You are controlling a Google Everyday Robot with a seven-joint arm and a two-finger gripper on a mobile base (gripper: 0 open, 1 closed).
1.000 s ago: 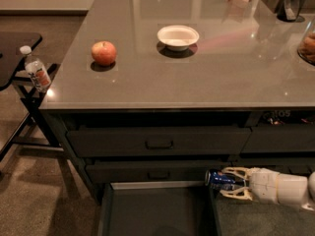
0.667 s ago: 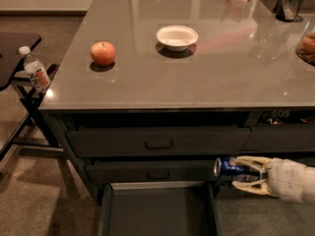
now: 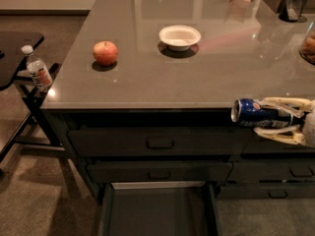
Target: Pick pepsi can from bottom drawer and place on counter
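Camera view shows the pepsi can (image 3: 255, 113) lying on its side in the air, silver end facing left, dark blue body with a pale round logo. The gripper (image 3: 259, 116) reaches in from the right edge, its two pale fingers (image 3: 283, 102) closed above and below the can, clamping it. The can hangs level with the front edge of the counter (image 3: 147, 85), over the right-hand drawers. Below left, the bottom drawer (image 3: 157, 213) stands pulled out, its dark floor bare. On the counter sit an apple (image 3: 105, 53) and a white bowl (image 3: 179, 36), well apart from the can. A clear bottle (image 3: 38, 72) stands by the black side table (image 3: 15, 45).
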